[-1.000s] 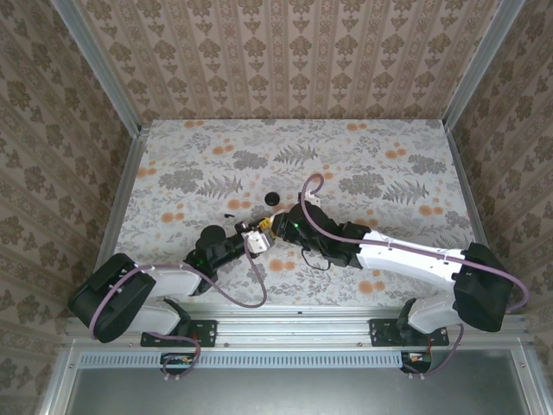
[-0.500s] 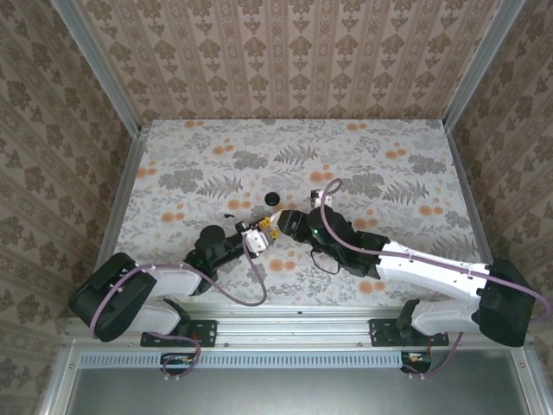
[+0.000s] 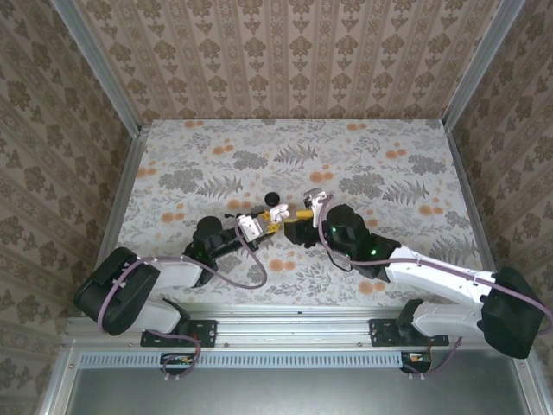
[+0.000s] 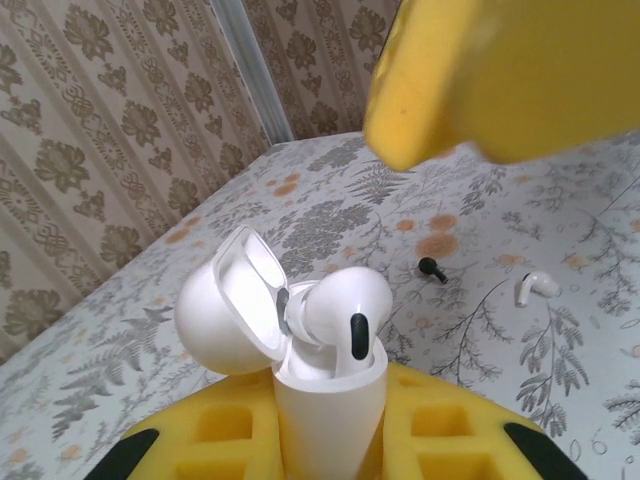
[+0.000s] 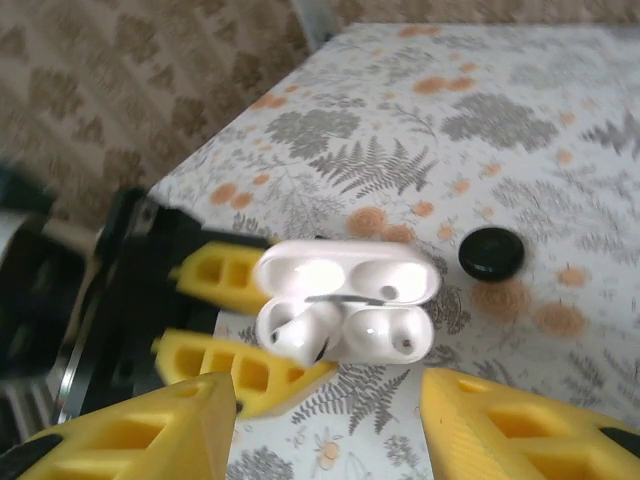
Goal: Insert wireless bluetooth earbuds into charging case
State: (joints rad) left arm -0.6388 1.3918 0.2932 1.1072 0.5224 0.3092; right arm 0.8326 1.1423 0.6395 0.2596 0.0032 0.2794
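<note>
The left gripper (image 4: 330,440) is clamping the white charging case (image 4: 325,400), its lid open and one white earbud (image 4: 340,310) sitting partly in it. The right gripper (image 5: 330,440) is hovering just in front of the case, fingers apart and holding nothing. A second earbud (image 4: 537,287) is lying on the table (image 4: 600,350) beyond the case.

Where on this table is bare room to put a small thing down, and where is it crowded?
Free: the far strip of the floral table along the back wall, and beside both side walls. Crowded: the middle, where the left tool grips the open white glossy charging case, facing the open right tool, with the flat black round disc just beyond.
</note>
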